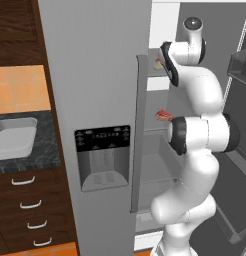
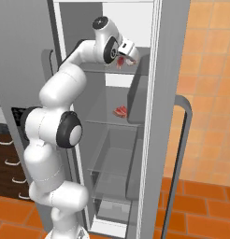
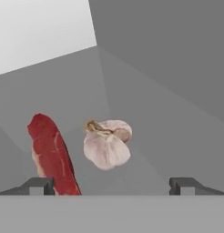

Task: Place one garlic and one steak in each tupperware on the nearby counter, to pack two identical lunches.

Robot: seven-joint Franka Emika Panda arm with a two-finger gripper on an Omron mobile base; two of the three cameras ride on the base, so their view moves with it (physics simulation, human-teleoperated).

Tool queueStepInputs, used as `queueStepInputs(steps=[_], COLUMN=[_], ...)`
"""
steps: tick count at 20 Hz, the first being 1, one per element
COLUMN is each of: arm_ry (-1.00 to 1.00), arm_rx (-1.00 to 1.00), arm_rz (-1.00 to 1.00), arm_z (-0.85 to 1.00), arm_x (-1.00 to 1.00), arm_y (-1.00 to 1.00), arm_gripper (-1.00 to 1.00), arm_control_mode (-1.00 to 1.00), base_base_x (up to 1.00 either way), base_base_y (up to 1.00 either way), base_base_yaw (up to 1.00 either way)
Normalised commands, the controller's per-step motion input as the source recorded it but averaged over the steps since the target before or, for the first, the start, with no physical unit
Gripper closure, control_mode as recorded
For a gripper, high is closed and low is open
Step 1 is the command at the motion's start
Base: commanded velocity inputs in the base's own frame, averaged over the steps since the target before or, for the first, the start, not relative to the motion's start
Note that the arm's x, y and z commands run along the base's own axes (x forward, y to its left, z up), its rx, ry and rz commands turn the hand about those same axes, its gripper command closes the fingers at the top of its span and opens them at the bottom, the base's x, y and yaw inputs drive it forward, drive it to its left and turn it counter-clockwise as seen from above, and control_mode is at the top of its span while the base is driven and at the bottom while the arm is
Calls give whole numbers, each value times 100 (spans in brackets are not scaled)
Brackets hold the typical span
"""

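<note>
By the left tip of the jaws (image 3: 112, 185) lies a steak (image 3: 52, 154) on the fridge shelf (image 3: 168, 136), and just ahead, between the tips, sits a garlic (image 3: 106, 145), so the jaws stand wide, holding nothing, likely to fit around it.

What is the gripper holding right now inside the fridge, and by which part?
Nothing is held. The gripper is open, its fingertips spread wide, with a garlic bulb lying between and beyond them and a steak by one tip, neither gripped.
</note>
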Motion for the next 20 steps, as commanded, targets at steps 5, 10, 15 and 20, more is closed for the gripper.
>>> queueStepInputs(steps=[5, 10, 15, 20], arm_ry=[0, 0, 0, 0], arm_rx=[0, 0, 0, 0], arm_rz=[0, 0, 0, 0], arm_z=[-17, -10, -4, 0], arm_x=[22, 20, 21, 14], arm_y=[-19, -5, 0, 0], arm_gripper=[-100, -100, -100, -100], arm_control_mode=[-100, -100, -100, -100], base_base_x=[0, 0, 0, 0], base_base_y=[0, 0, 0, 0], base_base_yaw=[0, 0, 0, 0])
